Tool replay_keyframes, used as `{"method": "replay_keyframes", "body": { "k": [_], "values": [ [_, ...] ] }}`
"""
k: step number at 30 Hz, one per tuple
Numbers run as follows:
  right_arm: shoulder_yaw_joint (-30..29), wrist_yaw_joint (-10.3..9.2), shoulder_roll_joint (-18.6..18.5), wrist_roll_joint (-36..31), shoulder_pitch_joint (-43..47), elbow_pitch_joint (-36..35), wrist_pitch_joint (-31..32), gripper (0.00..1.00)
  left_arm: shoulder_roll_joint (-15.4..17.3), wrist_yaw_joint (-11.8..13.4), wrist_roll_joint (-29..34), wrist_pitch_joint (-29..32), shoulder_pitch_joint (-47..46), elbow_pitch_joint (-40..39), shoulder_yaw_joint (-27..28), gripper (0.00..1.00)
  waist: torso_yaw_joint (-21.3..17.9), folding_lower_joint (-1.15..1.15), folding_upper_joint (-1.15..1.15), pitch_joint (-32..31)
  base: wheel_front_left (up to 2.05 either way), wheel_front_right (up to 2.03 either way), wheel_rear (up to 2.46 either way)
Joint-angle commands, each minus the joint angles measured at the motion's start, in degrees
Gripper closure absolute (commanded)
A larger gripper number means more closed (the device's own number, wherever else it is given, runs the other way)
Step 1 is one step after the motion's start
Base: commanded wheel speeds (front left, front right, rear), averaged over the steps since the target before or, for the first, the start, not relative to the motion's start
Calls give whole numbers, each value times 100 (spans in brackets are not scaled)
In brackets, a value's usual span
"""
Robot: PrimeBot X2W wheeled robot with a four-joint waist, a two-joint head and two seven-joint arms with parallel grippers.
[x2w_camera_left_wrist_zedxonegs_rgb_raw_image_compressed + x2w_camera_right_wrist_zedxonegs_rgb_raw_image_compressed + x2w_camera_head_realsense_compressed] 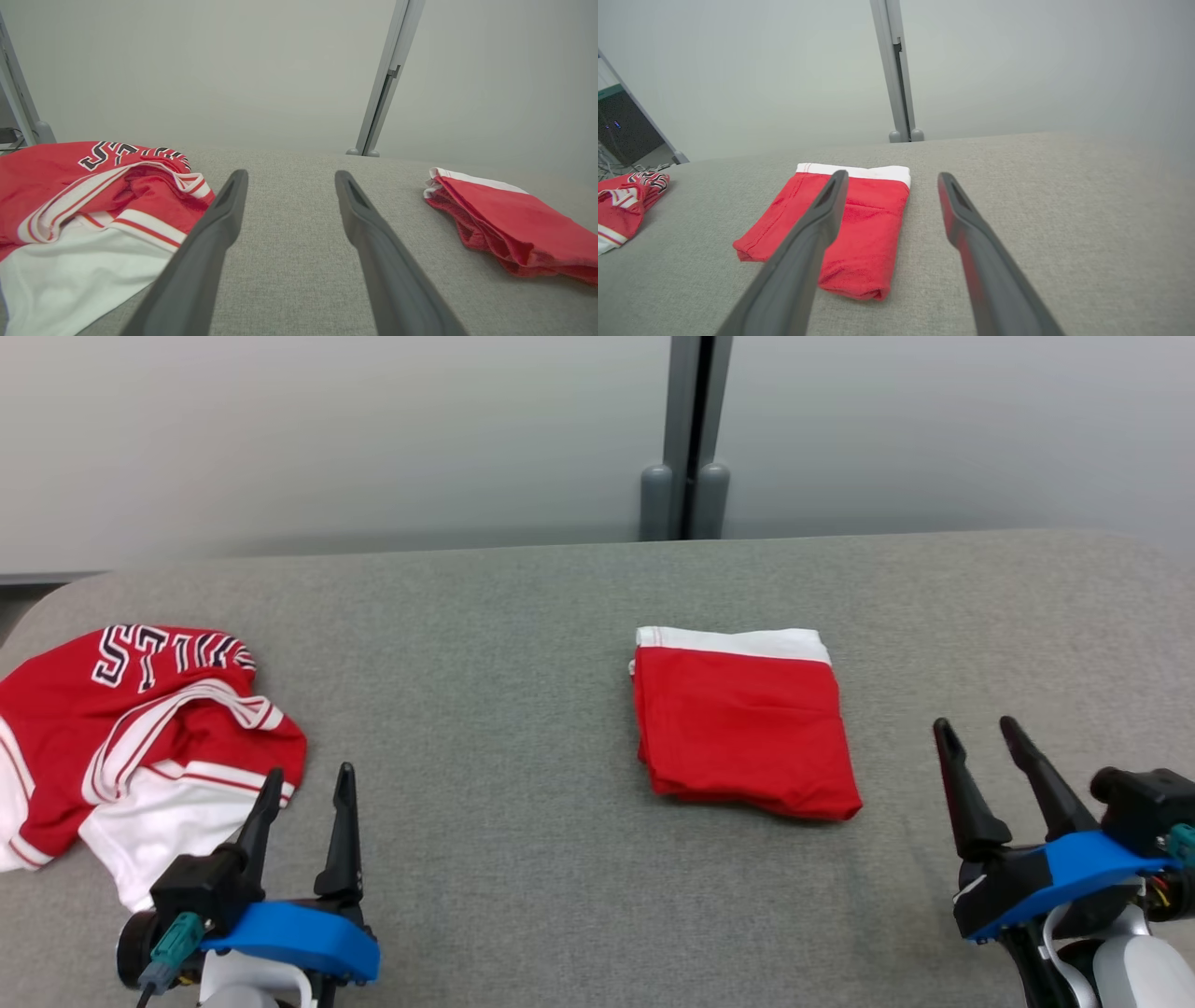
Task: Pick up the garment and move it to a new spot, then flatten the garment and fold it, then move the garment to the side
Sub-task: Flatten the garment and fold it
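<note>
Head view shows us left end effector (310, 773) and right end effector (975, 723) wide, empty, flanking a folded red, white-banded, perhaps cotton garment (747, 728).

1. left gripper (310, 773): sitting at the lower left of the head view, pointing up the frame and leaning slightly right. Its jaws are standing apart and holding nothing.
2. left fingers (210, 242): long, dark and tapering, running up from the bottom of the left wrist view with a wide gap between them.
3. left wrist bracket (299, 938): blue, sitting above the pale left forearm (233, 989).
4. right gripper (976, 726): sitting at the lower right, leaning up and to the left. Its jaws are standing apart and gripping nothing.
5. right fingers (798, 261): dark and spreading wide in the right wrist view.
6. right wrist bracket (1074, 863): blue, sitting above the pale right forearm (1134, 971).
</note>
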Motion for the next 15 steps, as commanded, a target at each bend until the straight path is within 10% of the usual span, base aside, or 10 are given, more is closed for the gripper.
{"method": "replay_keyframes", "body": {
  "k": [1,15],
  "values": [
    [-106,4,97,-39,104,-90,-111,0,35,32,25,-27,90,-28,52,0,-126,0,0,-92,0,0,0],
    [22,3,133,-364,302,597,-669,0,-7,35,28,-27,339,56,308,0,-309,0,0,-399,0,0,0]
  ]
}}
